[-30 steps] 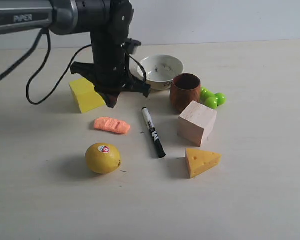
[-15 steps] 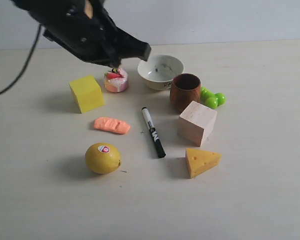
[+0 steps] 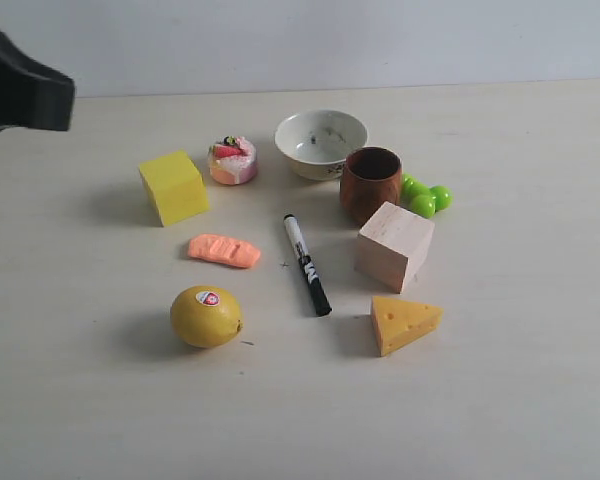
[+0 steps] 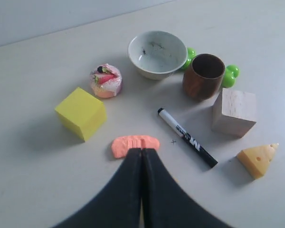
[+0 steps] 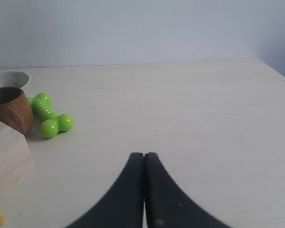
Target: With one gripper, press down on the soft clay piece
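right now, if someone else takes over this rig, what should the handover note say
Left gripper: shut, empty, held up off the table, tips aimed toward the clay but not touching it.
Right gripper: shut, empty, off to the side past the green toy, away from the clay.
Clay: lying flat between the yellow cube and the lemon, beside the marker.
Done: grooves show on its top, but I cannot tell if they come from a press.
Left: probably just finish drawing the left gripper back from the clay.
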`<action>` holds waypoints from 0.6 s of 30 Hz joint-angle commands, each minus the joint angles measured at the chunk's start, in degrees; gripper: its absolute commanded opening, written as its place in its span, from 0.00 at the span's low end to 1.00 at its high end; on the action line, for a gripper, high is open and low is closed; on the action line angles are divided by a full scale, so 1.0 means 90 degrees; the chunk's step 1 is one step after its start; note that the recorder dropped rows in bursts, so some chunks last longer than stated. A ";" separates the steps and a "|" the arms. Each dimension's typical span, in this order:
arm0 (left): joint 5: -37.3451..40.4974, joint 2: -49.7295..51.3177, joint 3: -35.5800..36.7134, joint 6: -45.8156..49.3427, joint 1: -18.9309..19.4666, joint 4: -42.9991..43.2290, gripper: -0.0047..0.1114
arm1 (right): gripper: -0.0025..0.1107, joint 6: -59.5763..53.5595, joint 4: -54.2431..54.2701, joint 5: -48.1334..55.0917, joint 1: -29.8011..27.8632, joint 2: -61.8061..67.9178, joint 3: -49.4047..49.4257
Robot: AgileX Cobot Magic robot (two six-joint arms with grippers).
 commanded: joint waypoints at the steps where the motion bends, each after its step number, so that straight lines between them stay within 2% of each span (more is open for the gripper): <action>1: 0.0221 -0.0758 0.0295 0.0193 0.0004 0.0093 0.04 | 0.02 -0.0041 -0.0009 -0.0088 0.0014 -0.0042 0.0034; 6: 0.0194 -0.1268 0.0323 0.0247 0.0004 0.0160 0.04 | 0.02 -0.0041 -0.0009 -0.0088 0.0014 -0.0042 0.0034; 8: 0.0194 -0.1397 0.0323 0.0111 0.0004 0.0503 0.04 | 0.02 -0.0041 -0.0009 -0.0088 0.0014 -0.0042 0.0034; 15: 0.0220 -0.1874 0.0394 -0.1784 0.0028 0.2512 0.04 | 0.02 -0.0041 -0.0009 -0.0088 0.0014 -0.0042 0.0034; 17: 0.0162 -0.2122 0.0550 -0.2206 0.0282 0.2756 0.04 | 0.02 -0.0041 -0.0009 -0.0088 0.0014 -0.0042 0.0034; 18: 0.0104 -0.2307 0.0688 -0.2403 0.0550 0.2756 0.04 | 0.02 -0.0041 -0.0009 -0.0088 0.0014 -0.0042 0.0034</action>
